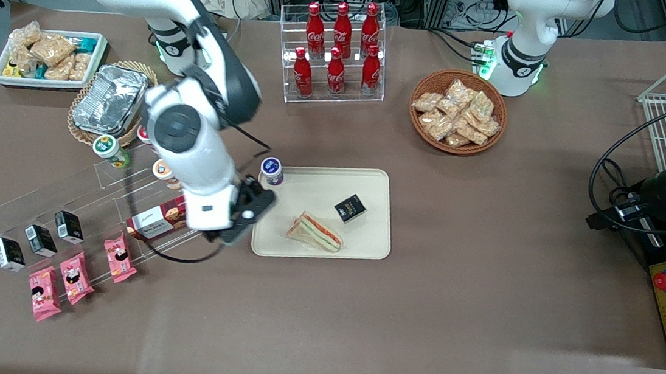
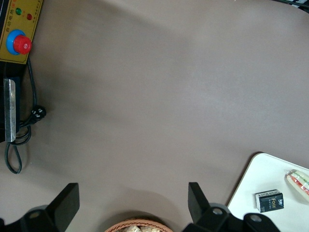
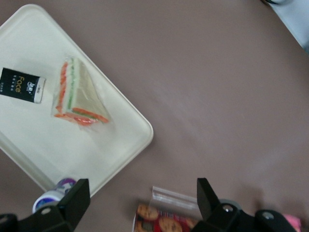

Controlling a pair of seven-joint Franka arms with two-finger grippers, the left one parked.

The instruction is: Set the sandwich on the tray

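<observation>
The sandwich (image 1: 315, 232), a wrapped wedge with red and green filling stripes, lies flat on the cream tray (image 1: 308, 188), at the tray's edge nearer the front camera. It also shows in the right wrist view (image 3: 77, 94) on the tray (image 3: 29, 140), and in the left wrist view (image 2: 300, 181) on the tray (image 2: 270, 174). My gripper (image 1: 251, 210) is open and empty. It hovers just off the tray's edge toward the working arm's end, apart from the sandwich. In the right wrist view the gripper (image 3: 142, 193) is over the edge of the red cookie box beside the tray corner.
A small black box (image 1: 350, 207) lies on the tray. A purple-capped bottle (image 1: 271, 171) stands at the tray's corner. A red cookie box (image 1: 155, 222) sits in a clear rack under my arm. Cola bottles (image 1: 339, 47), a snack basket (image 1: 457, 110) and a foil container (image 1: 110, 98) stand farther back.
</observation>
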